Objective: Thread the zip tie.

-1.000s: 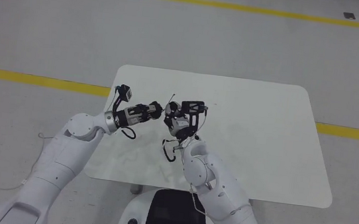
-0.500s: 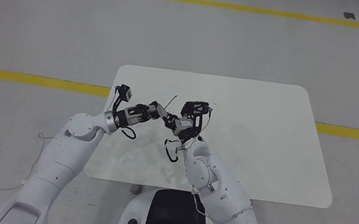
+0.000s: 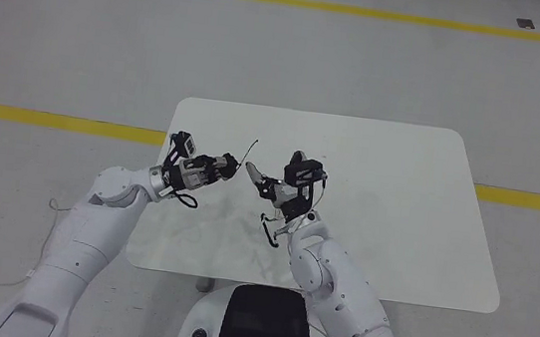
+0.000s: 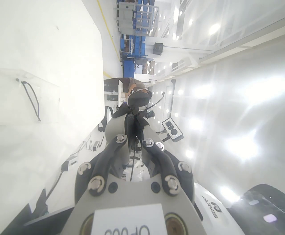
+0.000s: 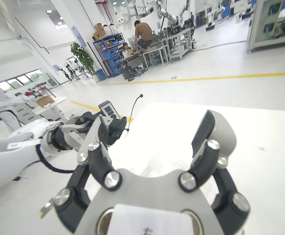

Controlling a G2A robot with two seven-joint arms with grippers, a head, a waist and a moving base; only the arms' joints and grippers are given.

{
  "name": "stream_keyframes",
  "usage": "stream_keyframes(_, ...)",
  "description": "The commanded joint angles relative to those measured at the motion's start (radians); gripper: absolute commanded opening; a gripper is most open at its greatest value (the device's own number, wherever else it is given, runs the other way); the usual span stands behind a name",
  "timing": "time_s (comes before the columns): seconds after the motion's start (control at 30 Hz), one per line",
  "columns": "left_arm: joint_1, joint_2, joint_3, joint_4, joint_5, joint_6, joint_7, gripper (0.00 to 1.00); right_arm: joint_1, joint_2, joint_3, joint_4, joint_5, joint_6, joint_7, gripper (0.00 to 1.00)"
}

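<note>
The zip tie [image 3: 249, 149] is a thin black strip held by my left gripper [image 3: 227, 164], which is shut on its lower part. In the right wrist view the zip tie [image 5: 133, 111] rises from the left gripper [image 5: 119, 128] with its small head at the top. It hangs over the left part of the white table [image 3: 396, 203]. In the left wrist view the tie [image 4: 163, 93] runs between the closed fingers and curves off beyond the left gripper [image 4: 134, 111]. My right gripper [image 3: 259, 180] stands open a short way to the right of the tie, touching nothing. Its jaws spread wide in its own view, right gripper [image 5: 155, 124].
A thin black reflection shows in the table surface [image 4: 44, 55] off to the side in the left wrist view. Workbenches and shelves [image 5: 138, 53] stand far off across the floor. The table's right half [image 3: 413, 235] is bare white.
Half a second ago the two grippers met at the tie. The right gripper has since drawn back to the right, and the left arm has shifted slightly left with the tie.
</note>
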Motion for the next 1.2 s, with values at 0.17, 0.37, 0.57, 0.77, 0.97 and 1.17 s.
stream_keyframes(0.17, -0.017, 0.003, 0.004, 0.011, -0.001, 0.014, -0.024, 0.0, -0.001, 0.012, -0.014, 0.008, -0.17, -0.011, -0.022, 1.0)
stream_keyframes(0.37, -0.017, 0.003, 0.004, 0.011, -0.001, 0.014, -0.024, 0.0, -0.001, 0.012, -0.014, 0.008, -0.17, -0.011, -0.022, 1.0)
stream_keyframes(0.57, -0.005, -0.002, 0.002, 0.004, -0.158, 0.122, -0.089, 0.0, 0.005, 0.013, -0.036, 0.034, -0.256, 0.026, -0.031, 1.0)
stream_keyframes(0.77, -0.021, -0.005, 0.011, 0.033, -0.232, 0.185, -0.154, 0.0, 0.043, 0.017, -0.074, 0.083, -0.293, 0.068, -0.067, 1.0)
stream_keyframes(0.97, -0.03, -0.006, 0.016, 0.044, -0.214, 0.16, -0.137, 0.0, 0.049, 0.019, -0.08, 0.089, -0.293, 0.074, -0.073, 1.0)
stream_keyframes(1.17, -0.012, -0.01, 0.008, 0.024, -0.293, 0.184, -0.11, 0.0, 0.055, 0.022, -0.095, 0.094, -0.293, 0.056, -0.078, 1.0)
